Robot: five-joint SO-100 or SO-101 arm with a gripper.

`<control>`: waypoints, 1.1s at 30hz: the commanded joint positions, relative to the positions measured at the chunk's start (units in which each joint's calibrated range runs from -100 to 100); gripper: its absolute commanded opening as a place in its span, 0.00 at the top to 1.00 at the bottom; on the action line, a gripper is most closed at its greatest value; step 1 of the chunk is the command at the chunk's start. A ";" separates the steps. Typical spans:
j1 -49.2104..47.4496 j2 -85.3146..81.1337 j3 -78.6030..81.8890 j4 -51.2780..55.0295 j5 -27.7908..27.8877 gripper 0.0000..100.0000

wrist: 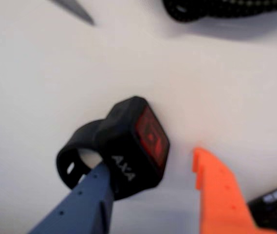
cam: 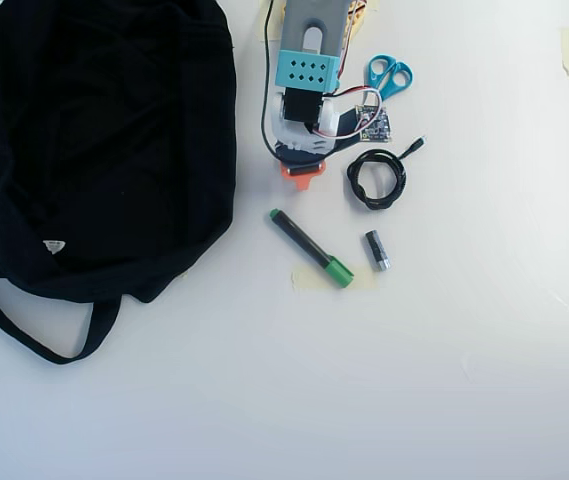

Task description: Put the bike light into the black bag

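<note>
- Step in hand, as I judge it: the grasp. In the wrist view the pincer point(wrist: 150, 183) is spread apart, its blue finger touching the bike light point(wrist: 133, 144) and its orange finger just beside the red lens, not yet touching.
- The bike light lies on the white table point(wrist: 36, 83), its loop strap toward the left of that view (the arm hides it in the overhead view).
- The black bag point(cam: 94, 140) lies at the table's left in the overhead view, near the arm.
- Next, probably: close squarely on the bike light, lift, carry it over the bag.
</note>
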 commanded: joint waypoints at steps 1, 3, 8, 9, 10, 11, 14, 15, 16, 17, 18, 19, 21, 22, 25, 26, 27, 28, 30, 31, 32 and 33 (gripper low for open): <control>-0.34 0.78 0.53 0.49 0.35 0.84; -0.34 0.78 0.53 0.49 0.35 0.85; -0.34 0.78 0.53 0.66 0.35 0.89; -0.34 0.78 0.53 0.66 0.35 0.89; -0.34 0.78 0.53 0.66 0.35 0.90; -0.34 0.78 0.62 0.66 0.35 0.90; -0.34 0.78 0.62 0.74 0.35 0.91; -0.34 0.78 0.62 0.74 0.35 0.91; -0.34 0.78 0.62 0.74 0.35 0.91; -0.34 0.78 0.62 0.74 0.35 0.91; -0.34 0.78 0.62 0.74 0.35 0.91; -0.34 0.78 0.62 0.74 0.35 0.91; -0.34 0.78 0.62 1.00 0.35 0.96; -0.34 0.78 0.62 1.00 0.35 0.98; -0.34 0.78 0.62 1.09 0.35 0.98; -0.34 0.78 0.62 1.09 0.35 0.98; -0.34 0.78 0.62 1.17 0.35 0.98; -0.34 0.78 0.62 1.43 0.35 0.98; -0.41 0.62 0.44 2.21 0.25 0.98; -0.41 0.45 0.44 2.29 0.14 0.98; -0.41 0.37 0.44 2.47 0.09 0.98; -0.41 0.37 0.44 2.98 0.04 0.98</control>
